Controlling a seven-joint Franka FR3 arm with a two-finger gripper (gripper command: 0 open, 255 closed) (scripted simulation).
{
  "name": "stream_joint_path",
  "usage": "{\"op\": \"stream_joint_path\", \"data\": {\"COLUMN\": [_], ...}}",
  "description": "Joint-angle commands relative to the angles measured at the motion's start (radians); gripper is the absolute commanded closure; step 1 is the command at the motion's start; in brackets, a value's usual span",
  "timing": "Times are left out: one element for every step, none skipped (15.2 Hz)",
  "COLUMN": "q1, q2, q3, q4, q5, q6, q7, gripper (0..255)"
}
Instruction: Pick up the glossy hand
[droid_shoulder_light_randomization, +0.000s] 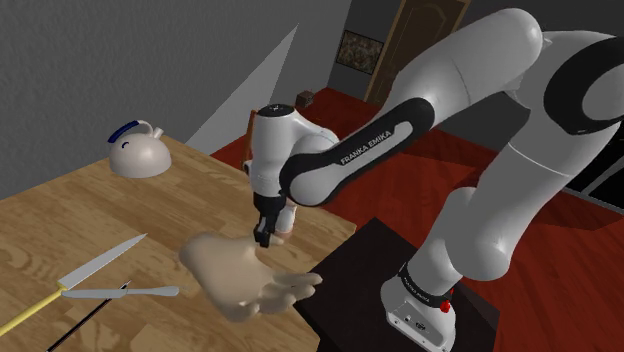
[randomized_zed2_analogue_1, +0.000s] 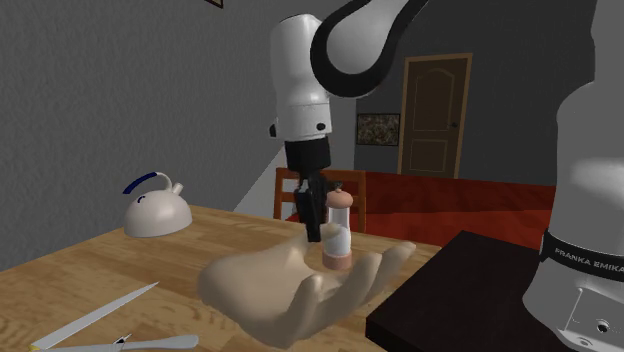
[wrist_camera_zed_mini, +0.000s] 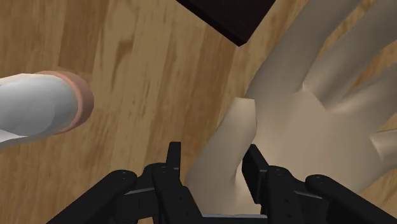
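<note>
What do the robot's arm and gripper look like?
The arm is a chain of rounded glossy white segments with dark joints; a dark band carries white FRANKA EMIKA lettering. A small red dot marks its base. The gripper is all black, with two flat, blocky fingers.

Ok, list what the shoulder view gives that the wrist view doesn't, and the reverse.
Shoulder view adds: a white kettle, two knives lying on the table, and the white arm. Wrist view adds: the gripper open, its fingers standing apart with one edge of the beige hand between them. Shared: the hand, the gripper and the wooden table.
</note>
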Motion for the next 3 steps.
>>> {"op": "stream_joint_path", "data": {"q1": [0.0,0.0,0.0], "q2": [-0.03,-0.031,-0.032], "q3": [-0.001,-0.001,-0.001], "q4": [0.005,0.005,0.005], "q5": [0.011,0.012,0.012], "q6": [-0.031,-0.033,-0.033], "q7": [-0.009,-0.01,-0.01], "gripper": [255,255,255]}}
